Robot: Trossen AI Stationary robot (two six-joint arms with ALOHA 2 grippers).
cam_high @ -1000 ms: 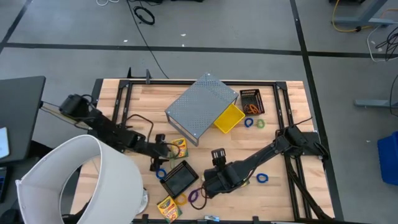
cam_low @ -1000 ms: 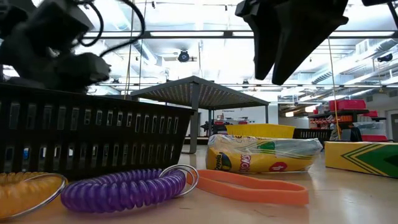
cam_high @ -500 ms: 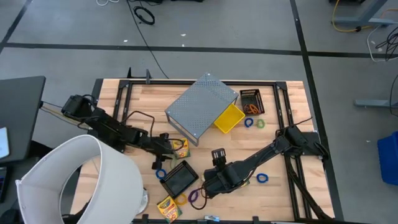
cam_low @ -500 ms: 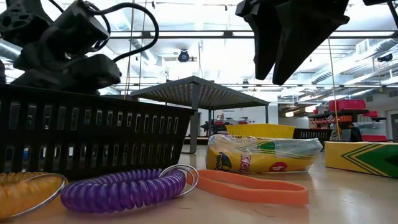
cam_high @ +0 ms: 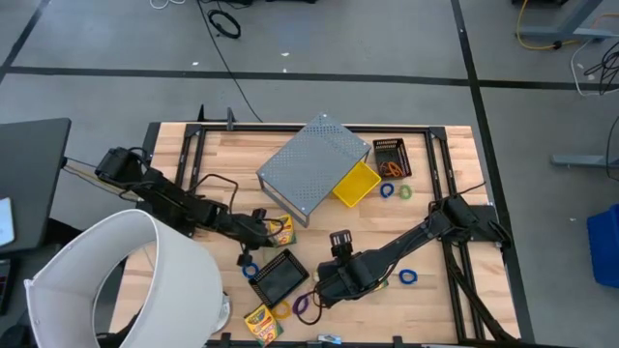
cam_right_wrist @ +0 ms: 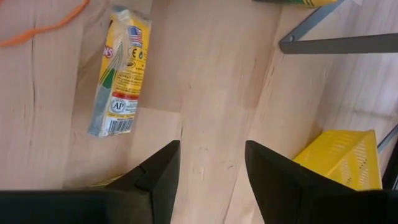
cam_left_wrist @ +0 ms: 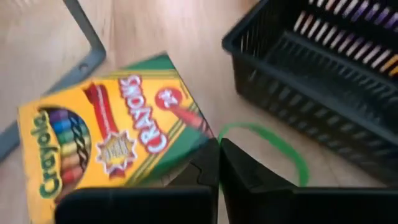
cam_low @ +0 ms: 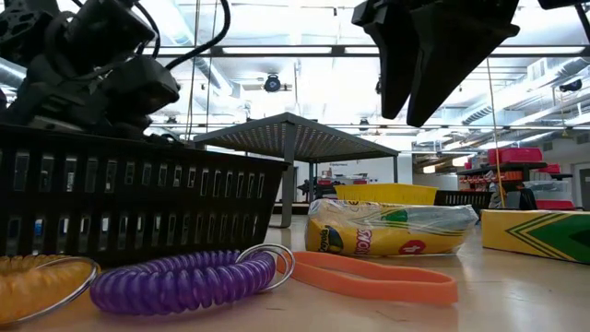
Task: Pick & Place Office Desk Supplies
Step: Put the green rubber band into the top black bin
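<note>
Nearest in the low view: purple coil loop (cam_low: 189, 279), orange band (cam_low: 373, 277), black mesh basket (cam_low: 138, 203), then the multicoloured packet (cam_low: 392, 229). Shifted since half a second ago: left gripper (cam_high: 259, 226), now closer over the Crayola crayon box (cam_high: 279, 229). Unmoved: right gripper (cam_high: 324, 290), fingers spread wide above bare wood. Only in the left wrist view: fingers (cam_left_wrist: 211, 168) pressed together on the green loop, box (cam_left_wrist: 106, 134) just beyond. Farther back, grey perforated stand (cam_high: 314, 164), yellow bin (cam_high: 356, 184).
</note>
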